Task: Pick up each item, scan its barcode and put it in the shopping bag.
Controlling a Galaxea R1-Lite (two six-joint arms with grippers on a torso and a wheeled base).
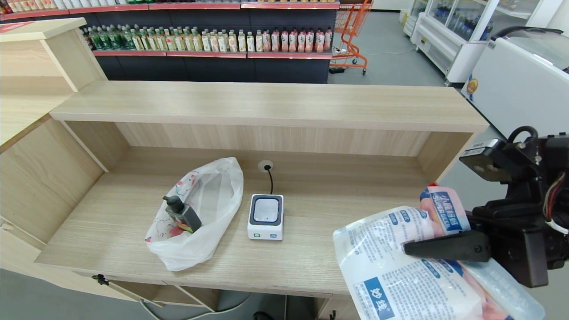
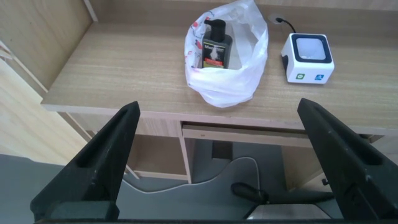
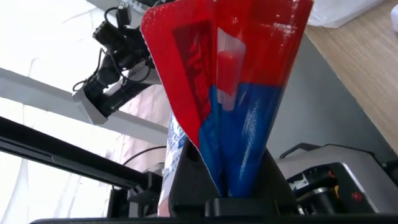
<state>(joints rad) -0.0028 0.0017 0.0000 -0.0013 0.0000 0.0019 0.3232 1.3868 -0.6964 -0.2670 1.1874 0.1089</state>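
**Checkout bench, packet in hand**

Nearest, shows the right hand (image 1: 418,249) clenched on a printed blue-and-white packet (image 1: 391,266), held up by the near right corner of the bench (image 1: 346,200). Shows also the left hand (image 2: 219,112) released, fingers (image 2: 99,162) spread wide, out in front of the bench's near edge. On the bench, places a white shopping bag (image 1: 209,240) lying open at left, a dark pump bottle (image 1: 183,214) inside. Just beside the bag, at centre, sets a white barcode scanner (image 1: 266,216), with a black cable (image 1: 270,180) running to a port behind. Beyond, takes in a raised wooden ledge (image 1: 266,104), then shelves of drink bottles (image 1: 209,41) and an orange trolley (image 1: 353,26).
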